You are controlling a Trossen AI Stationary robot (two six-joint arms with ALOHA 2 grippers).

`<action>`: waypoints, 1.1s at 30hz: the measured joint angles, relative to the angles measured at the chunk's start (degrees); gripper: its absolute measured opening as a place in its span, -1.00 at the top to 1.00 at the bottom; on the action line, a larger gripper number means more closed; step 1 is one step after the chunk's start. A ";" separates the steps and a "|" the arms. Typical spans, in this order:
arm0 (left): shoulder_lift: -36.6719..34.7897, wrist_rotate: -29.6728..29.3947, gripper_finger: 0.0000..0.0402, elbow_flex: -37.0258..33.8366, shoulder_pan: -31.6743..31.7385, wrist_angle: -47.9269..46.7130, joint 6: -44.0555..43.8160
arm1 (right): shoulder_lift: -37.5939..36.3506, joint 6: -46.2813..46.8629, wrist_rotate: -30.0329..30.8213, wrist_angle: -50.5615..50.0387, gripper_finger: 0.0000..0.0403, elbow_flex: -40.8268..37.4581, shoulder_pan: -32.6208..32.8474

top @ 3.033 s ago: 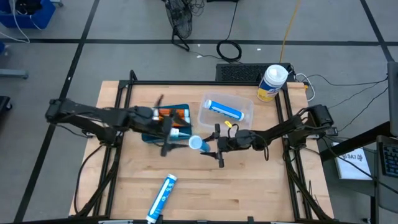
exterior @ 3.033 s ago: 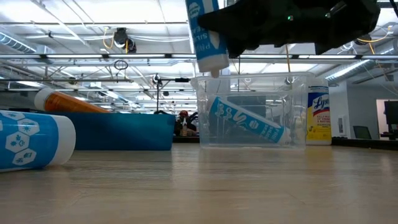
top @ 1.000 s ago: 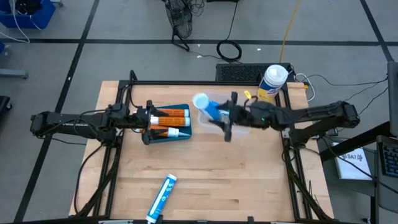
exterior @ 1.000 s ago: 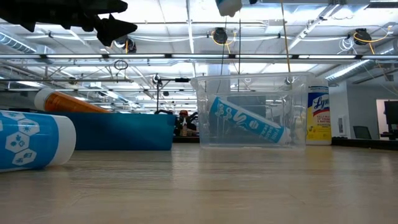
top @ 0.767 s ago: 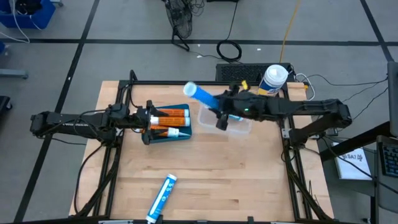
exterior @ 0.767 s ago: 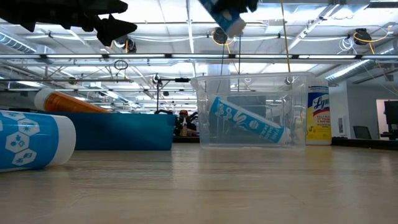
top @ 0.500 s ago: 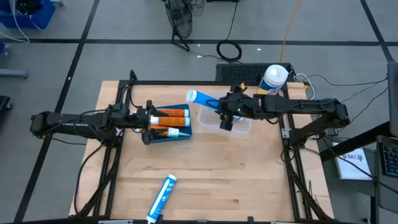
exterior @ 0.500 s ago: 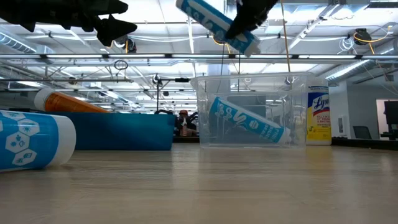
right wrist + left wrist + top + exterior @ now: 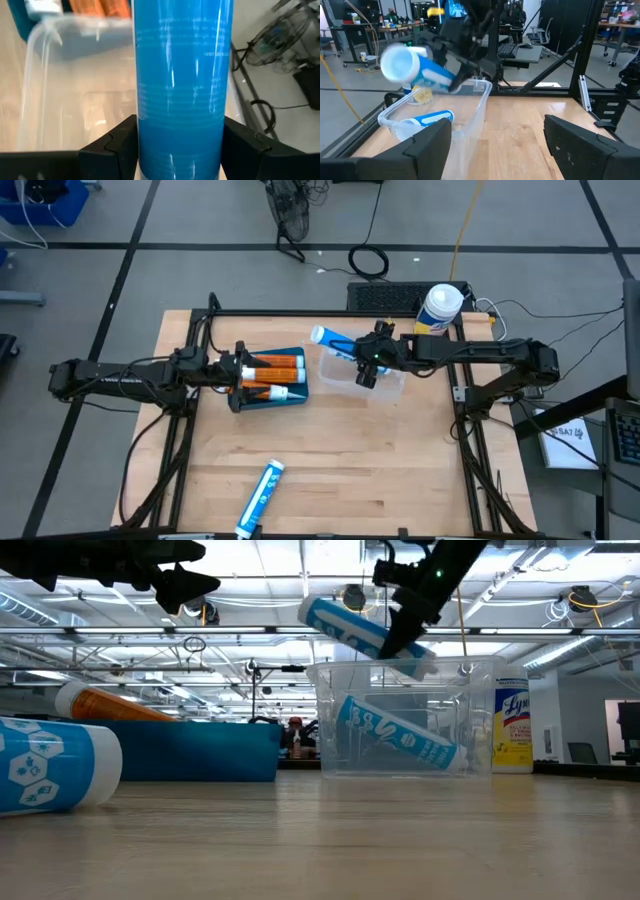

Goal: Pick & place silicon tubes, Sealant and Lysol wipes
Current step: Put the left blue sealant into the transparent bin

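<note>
Blue tube [image 9: 335, 341] is up in the air, upper centre of the high view, pinched tight by the right gripper [image 9: 366, 360] right over the clear bin [image 9: 393, 383]. Low view: tube tilted, one end poking out past the bin's left wall, other end just above the rim. A 2nd blue tube [image 9: 395, 734] already lies slanted inside. Left gripper [image 9: 238, 370] waits over the teal tray [image 9: 262, 399] w/ the orange tubes [image 9: 270, 364]; fingers spread wide apart in its wrist view, holding nothing. 3rd blue tube [image 9: 260, 499] lies at lower centre of the table. Lysol wipes [image 9: 437, 312] stand upright at upper right, by the table's far corner, untouched. Risk, as I read it: let go now and the overhanging end catches the rim, tube tips out onto the table, or it lands on the tube below and bounces. Needs to shift right and level out first.
</note>
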 joint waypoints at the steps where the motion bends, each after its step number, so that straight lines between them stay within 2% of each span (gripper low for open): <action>1: -0.02 0.01 -0.55 0.00 0.01 0.01 0.00 | 0.00 0.30 -0.43 0.44 -0.01 -0.86 -0.22; 4: -0.02 0.01 -0.55 0.00 0.04 0.02 0.00 | 0.04 0.41 -3.02 1.85 -0.01 -3.66 -1.33; 15: -0.02 -0.01 -0.55 0.00 0.04 0.02 0.00 | -0.15 2.93 -5.29 5.96 -0.01 -11.33 -3.18; 33: -0.01 -0.01 -0.55 0.00 0.04 0.02 0.00 | -0.09 3.97 -6.23 6.24 -0.01 -12.22 -3.09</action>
